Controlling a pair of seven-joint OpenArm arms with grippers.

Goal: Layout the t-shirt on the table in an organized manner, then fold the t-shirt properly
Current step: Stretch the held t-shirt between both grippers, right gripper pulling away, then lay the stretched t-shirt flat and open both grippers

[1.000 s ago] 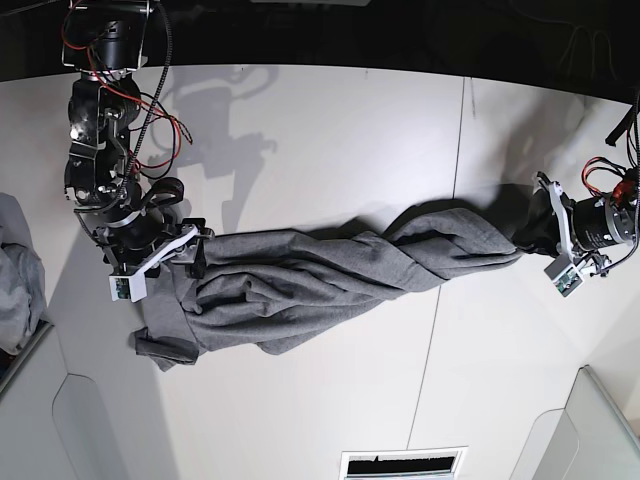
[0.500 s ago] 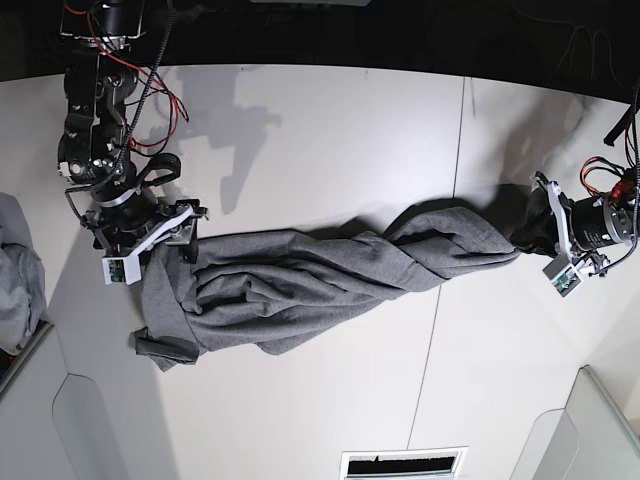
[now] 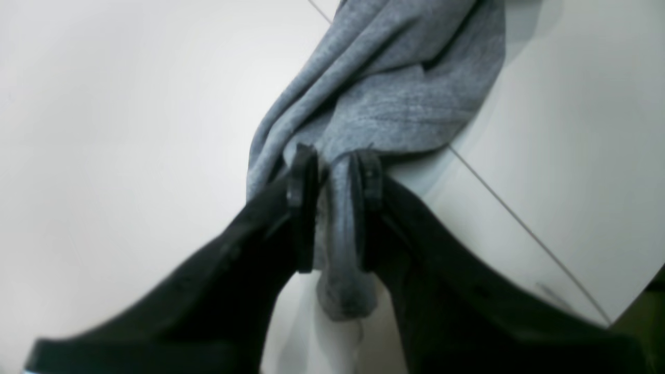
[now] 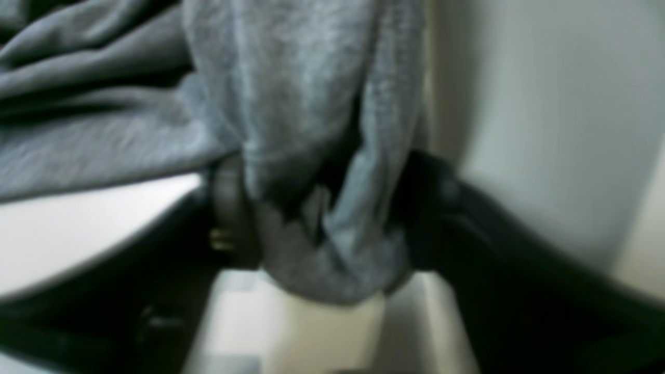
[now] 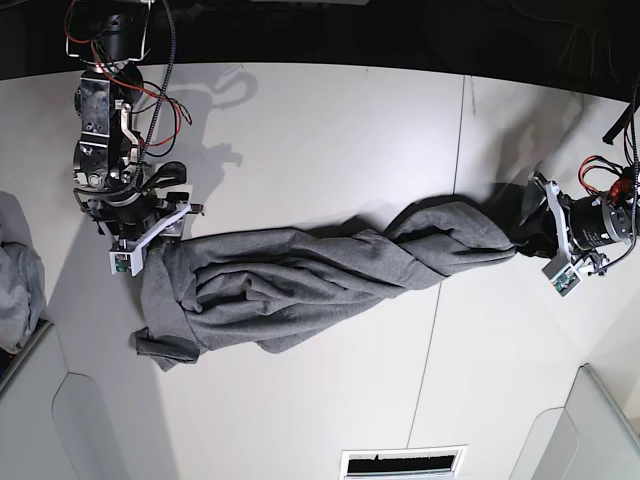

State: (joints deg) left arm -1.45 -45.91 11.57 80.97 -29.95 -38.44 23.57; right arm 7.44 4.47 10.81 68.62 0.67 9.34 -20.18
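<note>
- Left wrist view: the left gripper (image 3: 335, 171) has its two black fingers (image 3: 303, 197) set narrowly apart, with a rolled end of the grey t-shirt (image 3: 395, 88) pinched between them. A short tail of cloth hangs out behind the pads. From the gripper the shirt runs up and away across the white surface (image 3: 104, 130); a thin dark seam line (image 3: 524, 234) in the surface passes just beside the gripper and goes under the cloth.
- Right wrist view: the picture is blurred. The right gripper (image 4: 322, 218) stands fairly wide, and a thick bunch of the t-shirt (image 4: 306, 104) fills the gap between its fingers (image 4: 228, 208). Whether the fingers press the cloth or only flank it, I cannot tell. More folds of the shirt lie beyond, spreading to one side of the gripper over the pale surface (image 4: 545, 104).
- Base view: the t-shirt (image 5: 300, 285) lies on the surface (image 5: 330, 130) as a long twisted rope stretched between the two arms. The right gripper (image 5: 150, 240) is at the broader, bunched end; the left gripper (image 5: 530, 235) is at the thin end. A light grey bin (image 5: 600, 425) sits at the corner of the surface nearest the left gripper, and a paler grey cloth bundle (image 5: 18, 280) lies at the edge beyond the right gripper, apart from the shirt.
</note>
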